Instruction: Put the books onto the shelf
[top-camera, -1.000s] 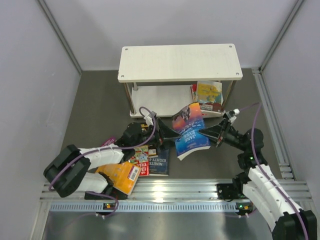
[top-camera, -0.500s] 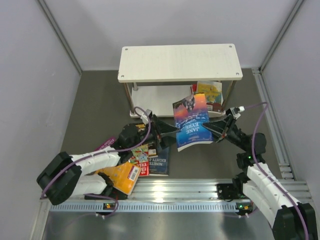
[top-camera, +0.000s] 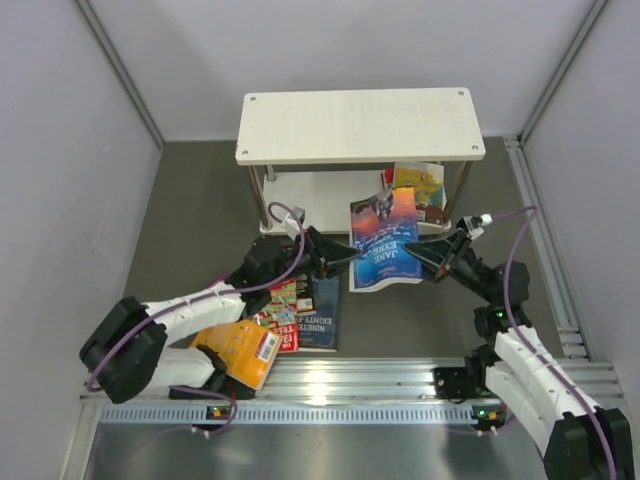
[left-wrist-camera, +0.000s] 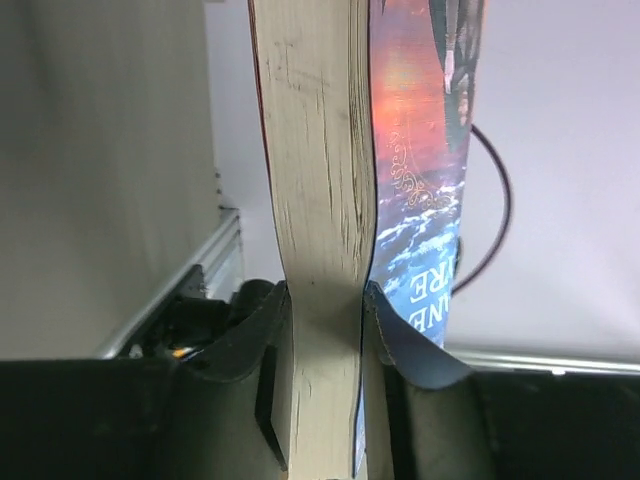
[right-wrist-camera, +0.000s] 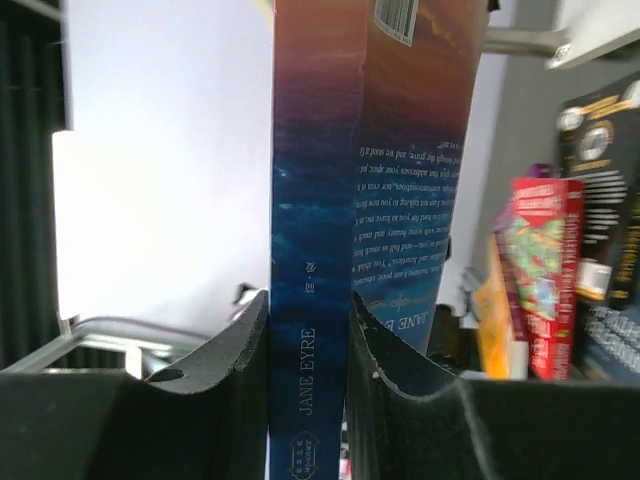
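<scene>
Holding the blue Jane Eyre paperback (top-camera: 384, 243) off the floor between both arms, just in front of the shelf (top-camera: 360, 125), toward its right end. Left gripper (top-camera: 348, 257) is clamped on the page edge. Right gripper (top-camera: 412, 254) is clamped on the spine (both wrist views show pads pressed flat to the book, no gap). Book is tilted, cover facing up.

Judgement, step in hand: two-handed carry to the lower tier.
- Move both arms together so the book is neither bent nor pulled apart.
- Bring it upright.
- Aim for the bare board left of the books on that tier (top-camera: 420, 190).
- Mind the top board's front edge and the right front leg (top-camera: 463, 190).
- Release one side only once the lower edge rests on the board.

Surface: dark grey mat (top-camera: 190, 220), with more paperbacks heaped (top-camera: 300, 312) by the left arm.

Room: plain pale walls on three sides, aluminium rail (top-camera: 340, 372) at the near edge.
</scene>
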